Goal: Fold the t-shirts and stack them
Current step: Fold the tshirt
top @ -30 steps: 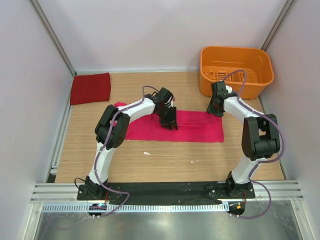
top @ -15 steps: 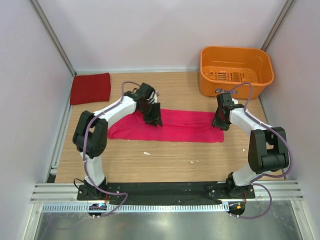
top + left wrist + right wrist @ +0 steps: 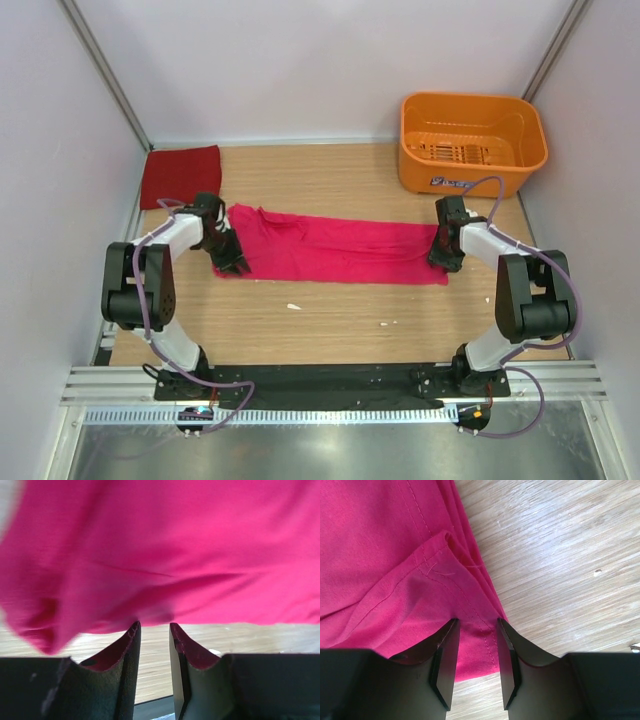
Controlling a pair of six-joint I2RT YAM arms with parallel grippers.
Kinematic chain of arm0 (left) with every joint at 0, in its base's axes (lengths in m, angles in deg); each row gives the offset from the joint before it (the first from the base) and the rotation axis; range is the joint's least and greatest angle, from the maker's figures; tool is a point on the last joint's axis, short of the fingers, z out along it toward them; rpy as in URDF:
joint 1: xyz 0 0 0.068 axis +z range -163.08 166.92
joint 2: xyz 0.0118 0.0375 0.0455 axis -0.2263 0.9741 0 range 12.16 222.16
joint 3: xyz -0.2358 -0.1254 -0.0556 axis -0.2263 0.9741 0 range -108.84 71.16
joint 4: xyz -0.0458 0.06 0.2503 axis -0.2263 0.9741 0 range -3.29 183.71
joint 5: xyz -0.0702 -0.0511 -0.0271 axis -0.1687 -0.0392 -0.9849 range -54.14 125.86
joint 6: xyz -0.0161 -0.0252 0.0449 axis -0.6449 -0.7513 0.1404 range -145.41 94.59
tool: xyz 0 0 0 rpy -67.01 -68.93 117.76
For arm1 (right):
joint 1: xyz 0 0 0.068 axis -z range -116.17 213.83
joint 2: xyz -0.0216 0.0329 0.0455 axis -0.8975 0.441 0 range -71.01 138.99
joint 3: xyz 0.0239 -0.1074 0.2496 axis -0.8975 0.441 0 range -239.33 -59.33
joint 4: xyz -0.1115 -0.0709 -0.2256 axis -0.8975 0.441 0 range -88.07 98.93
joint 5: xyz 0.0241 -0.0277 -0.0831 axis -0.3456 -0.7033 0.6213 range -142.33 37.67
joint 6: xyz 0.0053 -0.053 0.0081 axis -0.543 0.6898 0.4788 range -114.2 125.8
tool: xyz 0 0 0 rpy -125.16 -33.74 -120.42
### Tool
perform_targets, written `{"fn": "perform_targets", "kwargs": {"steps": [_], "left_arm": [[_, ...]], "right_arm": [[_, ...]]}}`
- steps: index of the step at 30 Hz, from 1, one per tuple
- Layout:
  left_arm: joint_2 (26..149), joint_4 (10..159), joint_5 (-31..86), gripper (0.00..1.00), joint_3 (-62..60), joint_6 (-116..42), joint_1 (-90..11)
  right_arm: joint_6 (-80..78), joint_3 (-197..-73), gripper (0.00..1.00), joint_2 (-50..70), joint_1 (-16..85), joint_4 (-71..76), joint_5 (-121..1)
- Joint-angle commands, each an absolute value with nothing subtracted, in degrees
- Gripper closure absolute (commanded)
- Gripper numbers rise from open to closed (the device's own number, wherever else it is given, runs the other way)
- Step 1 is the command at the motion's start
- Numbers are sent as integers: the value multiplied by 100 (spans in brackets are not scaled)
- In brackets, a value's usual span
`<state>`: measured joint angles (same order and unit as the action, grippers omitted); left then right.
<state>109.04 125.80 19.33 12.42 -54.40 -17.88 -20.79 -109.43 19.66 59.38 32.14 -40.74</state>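
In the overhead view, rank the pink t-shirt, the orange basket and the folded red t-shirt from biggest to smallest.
Largest, too alike in area to rank: pink t-shirt and orange basket.
Clearly smallest: folded red t-shirt.

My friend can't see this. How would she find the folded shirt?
Go to the far left corner of the wooden table. A dark crimson cloth t-shirt lies there, folded into a flat rectangle. Unlike the long, bright magenta-pink cloth t-shirt mid-table, it is darker, smaller and squared.
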Motion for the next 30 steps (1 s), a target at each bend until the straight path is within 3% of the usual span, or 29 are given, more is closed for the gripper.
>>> {"fn": "perform_targets", "kwargs": {"steps": [1,6,14,16,20,22,24,27,30], "left_arm": [[10751,12556,2153,70,1411,-5309,-1353],[10936,12872,2329,70,1455,-5160,-1132],[10209,13117,2207,69,1623,-5318,-1167],[9892,13276,2259,66,1448,-5336,-1237],[9276,13217,2084,48,1131,-5423,-1246],[9353,12900,1532,40,886,-5537,-1255],[9879,12425,1127,38,640,-5669,-1255],[10547,11994,590,41,-10,-5941,-1255],[11277,11748,396,52,-626,-6126,-1255]], "right_arm": [[-2004,-10793,58,2259,6049,3286,-3564],[-2013,-10793,58,2277,6190,3435,-3265],[-2004,-11442,54,2023,6181,4015,-3554],[-1969,-11801,50,1725,6103,4182,-3781],[-1943,-12374,36,1433,5655,3920,-4371],[-1951,-12585,29,1564,5261,3394,-4739],[-2030,-12743,29,1784,5031,3094,-5250],[-2232,-13148,31,2389,4512,2611,-5891],[-2645,-13613,40,3066,4196,2136,-6558]]}}
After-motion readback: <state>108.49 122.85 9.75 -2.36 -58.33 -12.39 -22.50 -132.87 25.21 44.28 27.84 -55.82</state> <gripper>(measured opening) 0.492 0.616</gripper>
